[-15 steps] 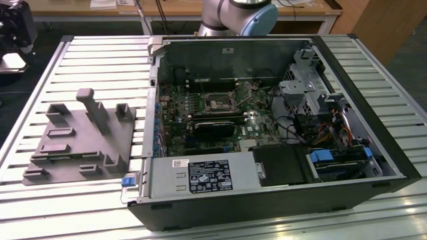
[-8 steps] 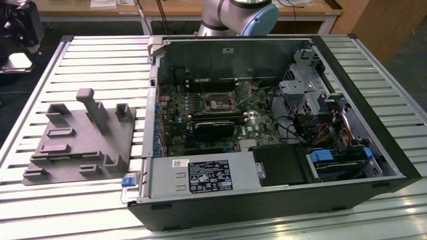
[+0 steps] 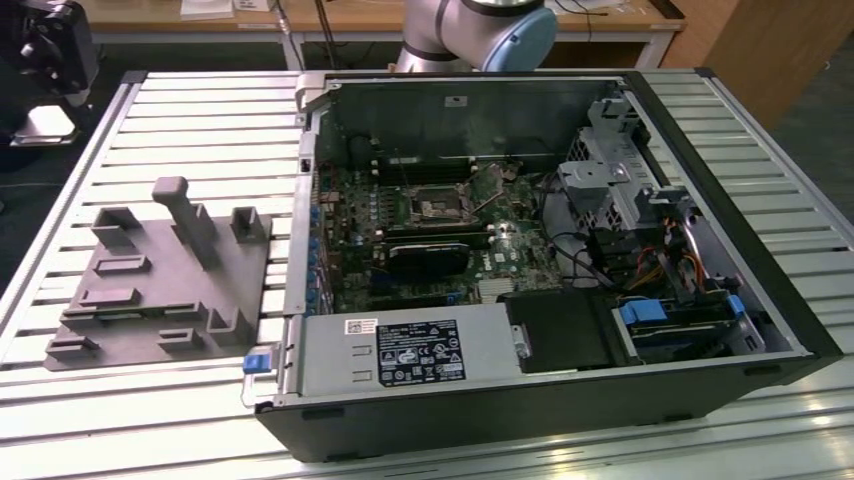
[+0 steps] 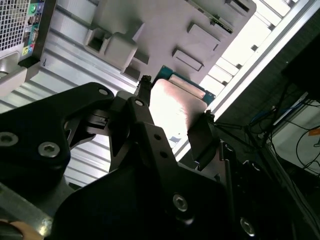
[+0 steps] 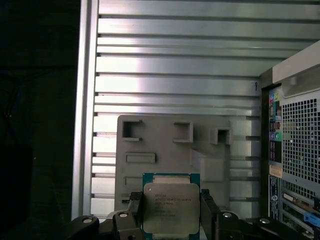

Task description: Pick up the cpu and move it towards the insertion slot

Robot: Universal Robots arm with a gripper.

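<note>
The cpu (image 5: 171,207), a silvery square plate with a green rim, is clamped between the two black fingers of my gripper (image 5: 171,211). It hangs well above the grey plastic fixture (image 5: 170,150). In the second wrist view the cpu (image 4: 172,107) shows as a bright plate with a finger (image 4: 141,97) pressed on each side, and my gripper (image 4: 175,100) is shut on it. The insertion slot (image 3: 437,208), a small metal-framed socket with a dark centre, sits on the motherboard inside the open computer case (image 3: 534,400), to the exterior view's right of the fixture (image 3: 160,270).
The fixture carries several upright pegs and blocks (image 3: 187,215). The case's back panel (image 5: 295,150) rises beside the fixture. Cables and a drive cage (image 3: 641,250) crowd the case's right side. A long black card (image 3: 430,256) lies just below the slot. The slatted table edge (image 5: 85,125) drops off beyond the fixture.
</note>
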